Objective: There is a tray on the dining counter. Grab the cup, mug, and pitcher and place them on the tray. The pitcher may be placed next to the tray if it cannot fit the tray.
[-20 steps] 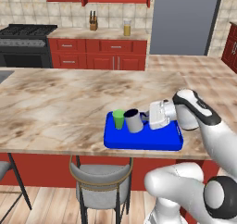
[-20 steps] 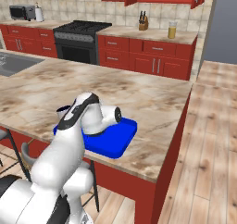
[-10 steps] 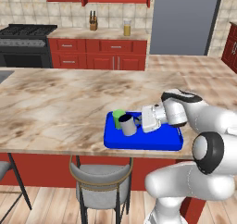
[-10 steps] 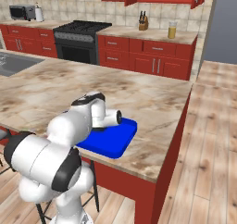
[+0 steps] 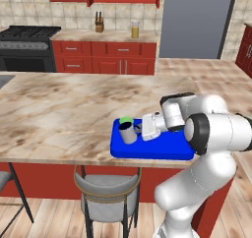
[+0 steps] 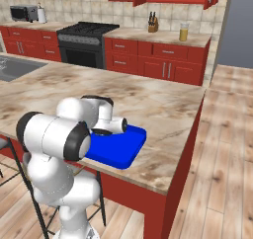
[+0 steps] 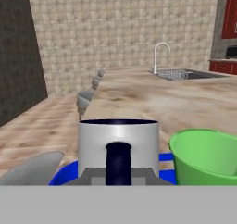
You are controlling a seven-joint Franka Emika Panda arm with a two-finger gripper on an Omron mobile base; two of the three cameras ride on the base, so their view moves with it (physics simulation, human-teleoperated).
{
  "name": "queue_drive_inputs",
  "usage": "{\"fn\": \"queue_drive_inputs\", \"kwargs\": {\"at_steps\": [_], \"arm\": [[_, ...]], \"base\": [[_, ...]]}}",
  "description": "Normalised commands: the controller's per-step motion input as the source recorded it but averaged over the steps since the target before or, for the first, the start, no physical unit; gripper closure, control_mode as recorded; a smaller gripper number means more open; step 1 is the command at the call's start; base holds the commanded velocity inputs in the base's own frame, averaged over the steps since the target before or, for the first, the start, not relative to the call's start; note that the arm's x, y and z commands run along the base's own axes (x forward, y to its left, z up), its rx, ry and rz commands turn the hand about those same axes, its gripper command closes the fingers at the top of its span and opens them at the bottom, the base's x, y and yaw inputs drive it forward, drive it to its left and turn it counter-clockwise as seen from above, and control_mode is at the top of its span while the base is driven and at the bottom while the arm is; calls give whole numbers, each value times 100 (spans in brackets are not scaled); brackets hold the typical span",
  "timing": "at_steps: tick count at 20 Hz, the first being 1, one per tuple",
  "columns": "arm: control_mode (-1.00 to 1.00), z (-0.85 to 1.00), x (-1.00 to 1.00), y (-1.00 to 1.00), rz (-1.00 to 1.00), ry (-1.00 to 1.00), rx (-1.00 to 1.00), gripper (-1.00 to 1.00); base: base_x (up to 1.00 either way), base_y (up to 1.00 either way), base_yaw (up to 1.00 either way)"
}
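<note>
The bright blue tray point(image 5: 162, 146) point(image 6: 123, 146) lies near the front edge of the dining counter point(image 5: 59, 114) point(image 6: 163, 104). On its left end stands the grey mug point(image 5: 128, 133) point(image 7: 118, 142), with the green cup point(image 5: 126, 119) point(image 7: 206, 156) right behind it. My gripper point(image 5: 137, 129) point(image 7: 118, 174) reaches in from the right and is shut on the mug's dark handle. Whether the mug rests on the tray or hangs just above it I cannot tell. The pitcher point(image 5: 135, 29) point(image 6: 184, 31), filled with orange-yellow liquid, stands far off on the wall counter.
A grey-seated stool point(image 5: 106, 188) stands under the counter's front edge below the tray. A knife block point(image 5: 99, 25) sits left of the pitcher, and a stove point(image 5: 27, 35) lies further left. A sink with a faucet point(image 7: 159, 56) is set in the counter's far end.
My gripper has carried the mug leftward over the tray until it stands close in front of the green cup. The arm's elbow has swung out toward the counter's front.
</note>
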Motion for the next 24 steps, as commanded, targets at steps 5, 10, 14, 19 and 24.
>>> {"fn": "queue_drive_inputs", "kwargs": {"at_steps": [5,10,14,19,24], "arm": [[-100,-16,14,4,0,0,0,100],[-100,-14,10,0,0,0,0,100],[-100,-10,2,0,0,0,0,100],[-100,-13,0,0,0,0,0,100],[-100,-12,0,0,0,0,0,100]], "base": [[0,0,0],[0,0,0],[0,0,0],[0,0,0],[0,0,0]]}}
